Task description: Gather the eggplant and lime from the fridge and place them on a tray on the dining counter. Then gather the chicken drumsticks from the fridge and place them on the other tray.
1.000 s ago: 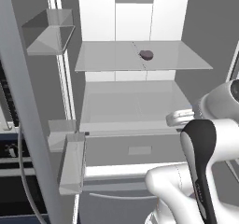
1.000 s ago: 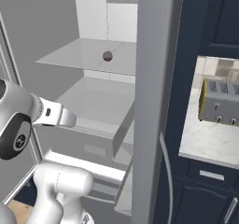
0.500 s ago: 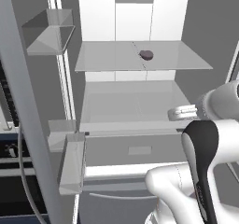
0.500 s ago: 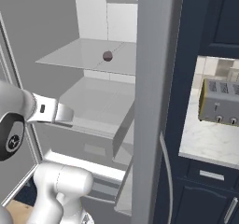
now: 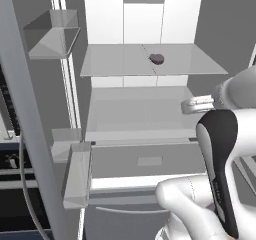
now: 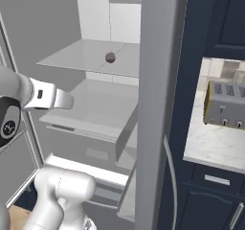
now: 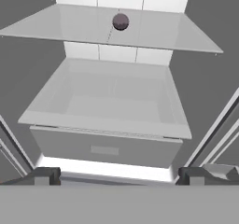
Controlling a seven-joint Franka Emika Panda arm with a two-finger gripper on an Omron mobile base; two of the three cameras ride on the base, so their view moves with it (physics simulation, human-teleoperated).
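A small dark purple eggplant [image 5: 156, 59] [image 6: 110, 57] [image 7: 120, 21] lies near the middle of the fridge's glass shelf [image 5: 110, 64]. My gripper [image 5: 192, 104] [image 6: 64, 99] [image 7: 119, 176] hovers in front of the open fridge, below shelf height and well short of the eggplant. Its fingers stand wide apart with nothing between them. The lime, the chicken drumsticks and the trays are out of view.
Under the glass shelf a second one, with a closed drawer [image 7: 107, 130] beneath it, looks empty. The fridge door with its bins [image 5: 75, 174] hangs open on the left. On the right, a toaster [image 6: 224, 110] sits on a marble counter among dark blue cabinets.
The hand has risen a little in front of the fridge, closer to shelf height. The eggplant has not moved and the jaws stay wide.
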